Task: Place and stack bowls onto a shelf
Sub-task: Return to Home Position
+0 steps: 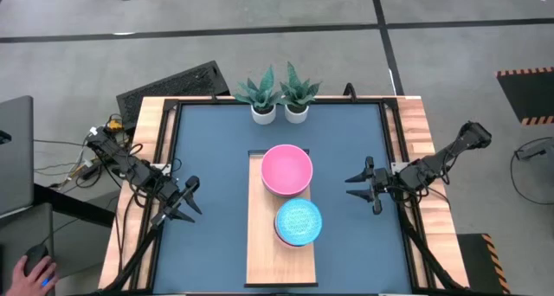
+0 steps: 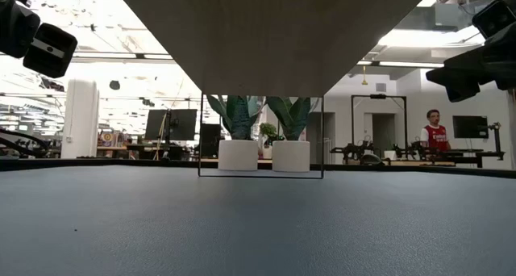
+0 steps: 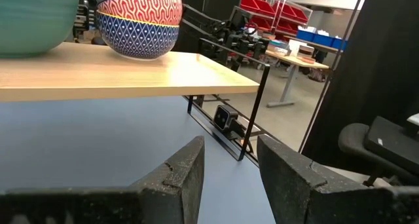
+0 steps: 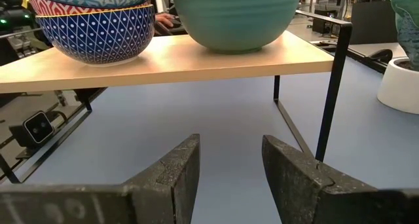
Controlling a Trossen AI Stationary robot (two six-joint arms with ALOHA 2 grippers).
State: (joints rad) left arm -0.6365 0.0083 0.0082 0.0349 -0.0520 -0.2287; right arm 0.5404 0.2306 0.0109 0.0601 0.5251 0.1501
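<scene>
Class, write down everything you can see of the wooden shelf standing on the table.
The shelf is a long, flat board of light wood, raised on thin black legs above the dark blue tabletop. It stands level mid-table, one end near the plant pots. Two bowl stacks rest on it: pink bowl above teal bowl, and patterned bowls. The left end effector and right end effector hang open either side, touching nothing.
</scene>
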